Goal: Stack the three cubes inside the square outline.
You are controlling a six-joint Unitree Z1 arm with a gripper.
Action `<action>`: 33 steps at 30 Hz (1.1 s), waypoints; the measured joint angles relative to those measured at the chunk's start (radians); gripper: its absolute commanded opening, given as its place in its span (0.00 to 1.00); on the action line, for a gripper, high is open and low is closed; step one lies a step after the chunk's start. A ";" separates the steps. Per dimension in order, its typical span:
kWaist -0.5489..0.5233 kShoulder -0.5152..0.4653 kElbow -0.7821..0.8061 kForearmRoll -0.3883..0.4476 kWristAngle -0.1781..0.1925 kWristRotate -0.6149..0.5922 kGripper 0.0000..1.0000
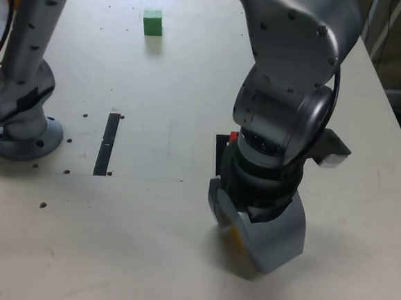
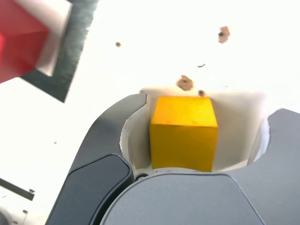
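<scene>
The hand (image 2: 185,154) was lowered over the yellow cube (image 2: 183,132) on the near part of the table (image 1: 172,64); in the wrist view the jaws curved round the cube on both sides with pale gaps showing, so they looked apart from it, not gripping; whether they had begun to press could not be told. In the exterior view only a sliver of yellow showed under the hand, near the front of the table; the red cube (image 2: 18,44) sat inside the square outline (image 2: 70,61), just beyond the hand and mostly hidden by the arm there; the green cube (image 1: 152,22) lay far off, toward the back of the table; a narrow black strip (image 1: 107,143) lay well apart on the exterior view's left.

The step in hand seemed to be grasping the yellow cube; to do it well, the cube should sit centred between the jaws with faces square to them, the close should be even so it does not twist, and the lift should go straight up before moving over the red cube.
</scene>
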 measured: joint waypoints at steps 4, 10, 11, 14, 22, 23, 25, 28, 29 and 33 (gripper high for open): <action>0.000 -0.002 0.017 -0.017 -0.002 0.001 0.99; 0.000 -0.013 0.022 -0.029 0.000 -0.004 0.94; 0.000 -0.013 0.022 -0.029 0.002 -0.007 0.93; 0.000 -0.013 0.022 -0.027 0.009 -0.014 0.81; 0.004 -0.013 0.022 -0.010 0.041 -0.043 0.58; 0.004 -0.013 0.022 -0.009 0.043 -0.044 0.55; 0.005 -0.013 0.022 -0.006 0.047 -0.044 0.49; 0.005 -0.013 0.022 -0.004 0.048 -0.045 0.42; 0.005 -0.013 0.022 -0.004 0.048 -0.045 0.40; 0.005 -0.017 0.022 0.002 0.048 -0.045 0.32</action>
